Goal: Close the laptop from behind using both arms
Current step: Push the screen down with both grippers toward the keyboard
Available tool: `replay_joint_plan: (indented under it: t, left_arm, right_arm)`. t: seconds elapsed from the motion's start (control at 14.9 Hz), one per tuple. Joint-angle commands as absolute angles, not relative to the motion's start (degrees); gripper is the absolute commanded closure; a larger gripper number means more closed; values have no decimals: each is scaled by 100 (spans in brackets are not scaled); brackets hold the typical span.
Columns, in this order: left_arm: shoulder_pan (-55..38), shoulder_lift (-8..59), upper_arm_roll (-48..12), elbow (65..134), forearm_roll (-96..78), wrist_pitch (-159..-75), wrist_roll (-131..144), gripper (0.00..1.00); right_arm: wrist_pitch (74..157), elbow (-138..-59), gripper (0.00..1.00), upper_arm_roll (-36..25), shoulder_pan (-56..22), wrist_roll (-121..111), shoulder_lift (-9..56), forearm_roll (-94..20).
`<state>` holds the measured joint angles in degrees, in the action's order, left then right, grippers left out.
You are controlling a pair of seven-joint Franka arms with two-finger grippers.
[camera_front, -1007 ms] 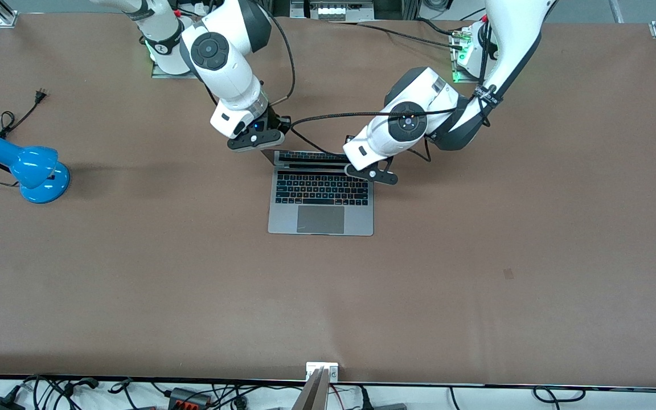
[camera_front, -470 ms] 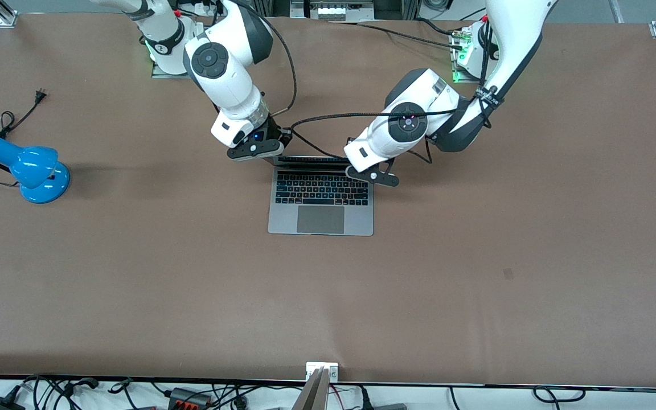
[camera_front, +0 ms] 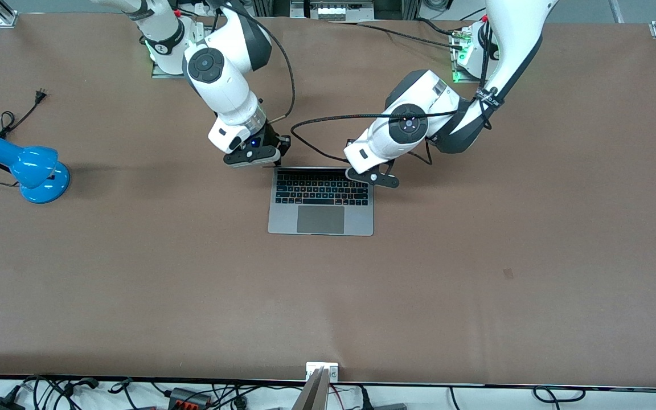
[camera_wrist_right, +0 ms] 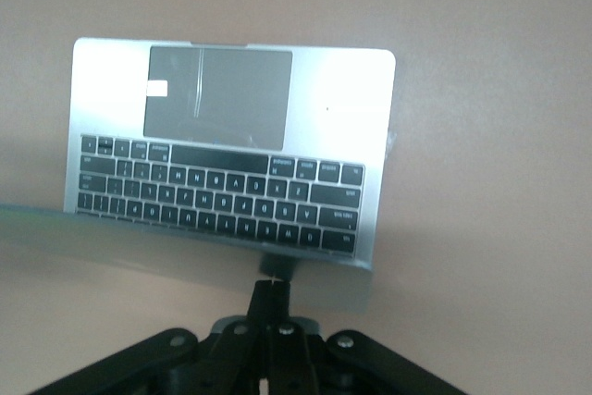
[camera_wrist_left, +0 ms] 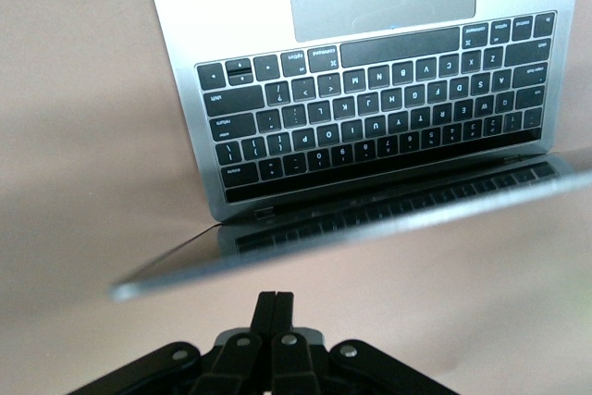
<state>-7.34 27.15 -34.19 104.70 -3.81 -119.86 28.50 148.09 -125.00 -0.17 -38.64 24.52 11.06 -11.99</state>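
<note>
The silver-grey laptop (camera_front: 320, 199) stands open on the brown table, its black keyboard and grey trackpad showing. Its lid (camera_wrist_left: 416, 265) leans over the keyboard and shows only edge-on in the front view. My left gripper (camera_front: 372, 177) is shut at the lid's back, at the corner toward the left arm's end; in the left wrist view (camera_wrist_left: 275, 298) its tips sit just off the lid. My right gripper (camera_front: 252, 158) is shut at the other back corner. In the right wrist view (camera_wrist_right: 271, 286) its tips touch the lid (camera_wrist_right: 139, 256) near its edge.
A blue desk lamp (camera_front: 26, 165) with a black cord (camera_front: 20, 114) lies at the right arm's end of the table. A small metal bracket (camera_front: 322, 370) sits on the table edge nearest the front camera.
The lid has tipped toward the keyboard: its screen strip has shrunk to an edge. The right gripper has moved with it toward the laptop; the left gripper has shifted only slightly.
</note>
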Motion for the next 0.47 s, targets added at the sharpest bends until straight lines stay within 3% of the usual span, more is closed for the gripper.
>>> replay_joint_plan:
  t: [0.0, 0.4]
  left_arm:
    - [-773, 2979, -3410, 10152, -141, -11979, 2944, 100]
    - [-800, 3559, -3401, 9590, 403, -12120, 3163, 100]
  right_arm:
    - [14959, -12156, 100, -9, -3806, 2417, 1449, -1195]
    - [15363, -11998, 100, -53, -3806, 2399, 1819, -1082]
